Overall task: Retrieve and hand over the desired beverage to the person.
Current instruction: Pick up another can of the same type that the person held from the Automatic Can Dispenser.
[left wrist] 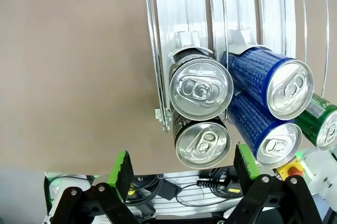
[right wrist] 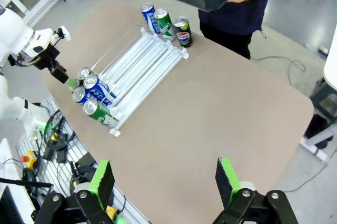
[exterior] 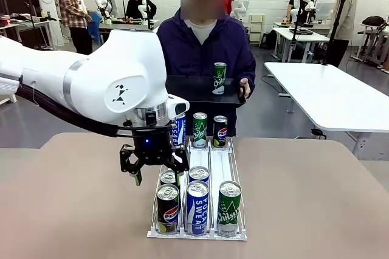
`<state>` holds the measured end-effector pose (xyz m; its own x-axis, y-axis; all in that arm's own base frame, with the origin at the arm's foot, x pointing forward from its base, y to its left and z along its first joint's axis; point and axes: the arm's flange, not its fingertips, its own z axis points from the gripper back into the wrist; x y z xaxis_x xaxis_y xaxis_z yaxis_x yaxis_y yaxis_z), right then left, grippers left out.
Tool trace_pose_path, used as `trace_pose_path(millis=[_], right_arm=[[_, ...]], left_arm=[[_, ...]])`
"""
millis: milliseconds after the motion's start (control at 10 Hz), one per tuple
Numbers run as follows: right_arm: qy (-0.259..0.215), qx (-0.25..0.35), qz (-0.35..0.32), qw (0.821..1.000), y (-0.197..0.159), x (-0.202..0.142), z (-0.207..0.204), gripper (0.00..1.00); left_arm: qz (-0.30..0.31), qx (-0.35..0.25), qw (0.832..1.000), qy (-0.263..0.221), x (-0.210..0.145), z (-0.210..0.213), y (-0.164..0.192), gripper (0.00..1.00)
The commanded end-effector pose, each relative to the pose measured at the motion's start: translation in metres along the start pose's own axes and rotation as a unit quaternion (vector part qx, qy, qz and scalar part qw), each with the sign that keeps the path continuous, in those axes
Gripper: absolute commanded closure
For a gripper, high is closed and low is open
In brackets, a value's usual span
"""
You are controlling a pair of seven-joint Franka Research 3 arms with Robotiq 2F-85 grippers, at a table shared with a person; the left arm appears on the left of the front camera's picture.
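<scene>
Green pads of the left gripper are spread wide and empty, just above the near end of the rack's left lane, where a Pepsi can is stood in front. Beside it, "POCARI SWEAT" is read on a blue can and "Chilsung" on a green can. Across the table, a black tray bearing another Chilsung can is held by the person. The right gripper is parted and empty, well apart from the rack.
</scene>
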<state>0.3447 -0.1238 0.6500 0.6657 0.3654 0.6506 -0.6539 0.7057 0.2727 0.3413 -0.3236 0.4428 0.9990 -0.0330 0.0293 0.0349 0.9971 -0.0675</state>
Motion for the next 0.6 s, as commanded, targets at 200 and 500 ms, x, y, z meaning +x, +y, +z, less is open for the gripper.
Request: trace_pose_path(millis=[200,500], right_arm=[[-0.006,0.008,0.003,1.0,-0.0014,0.0002,-0.0007,0.0],[-0.006,0.008,0.003,1.0,-0.0014,0.0002,-0.0007,0.0]], left_arm=[[-0.049,0.014,0.999,0.003,-0.0021,-0.0098,-0.0107,0.0],[-0.07,0.011,0.997,0.006,-0.0018,-0.0134,-0.01,0.0]])
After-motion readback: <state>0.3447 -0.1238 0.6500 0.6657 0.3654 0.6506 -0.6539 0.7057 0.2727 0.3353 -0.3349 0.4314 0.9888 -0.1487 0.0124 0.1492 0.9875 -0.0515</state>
